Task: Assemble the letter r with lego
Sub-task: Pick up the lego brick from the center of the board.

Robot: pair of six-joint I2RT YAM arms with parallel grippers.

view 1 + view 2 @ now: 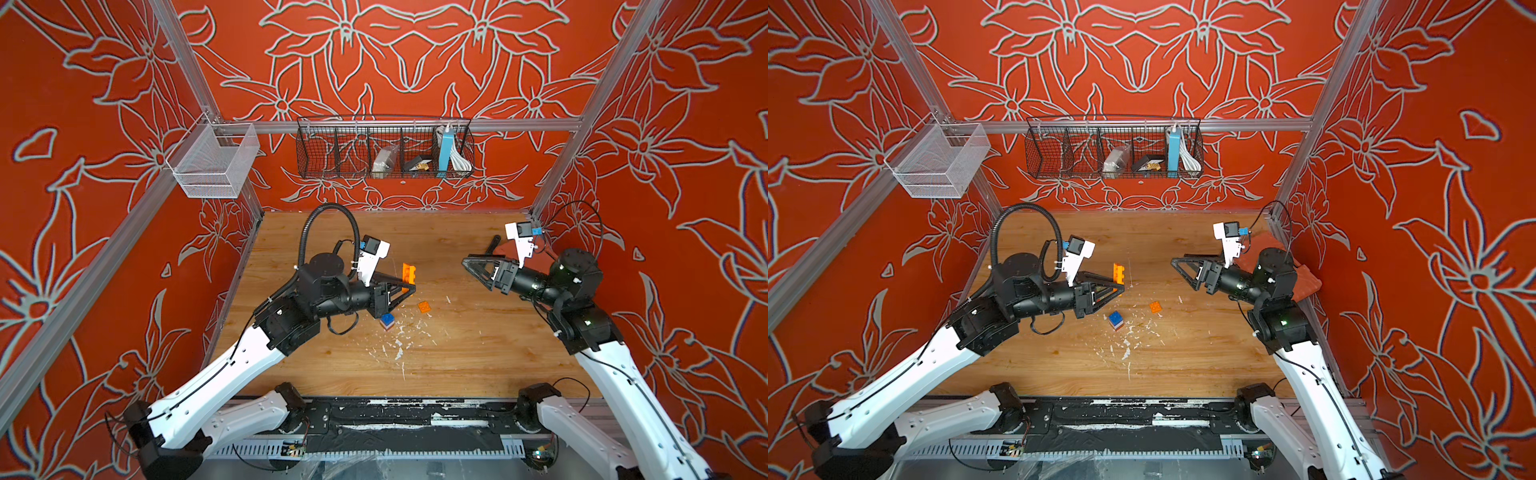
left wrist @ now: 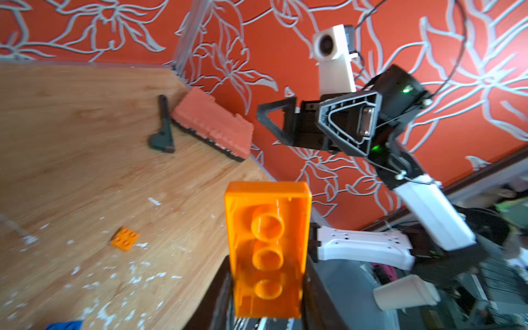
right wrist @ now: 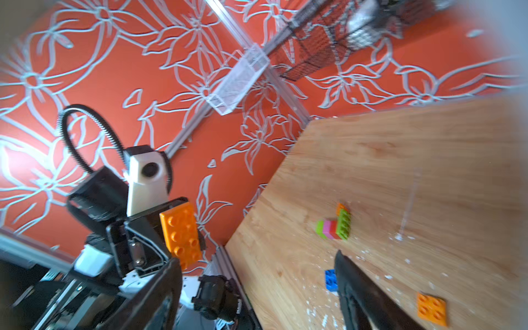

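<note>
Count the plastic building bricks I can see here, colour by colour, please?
Orange: 3 (long orange studded plastic brick in the left gripper, flat orange square brick on the wooden table, half-hidden orange brick behind the cluster)
Lime green: 2 (tall lime green brick, small lime green brick)
Pink: 1 (pink brick)
Blue: 1 (blue brick)
Total: 7, blurred layers under the blue one uncounted.

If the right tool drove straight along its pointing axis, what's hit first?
Probably the orange brick clamped in the left tool: the open right tool points across at it, nothing between them. Height match is unclear in the top views, so it might pass beside.
</note>
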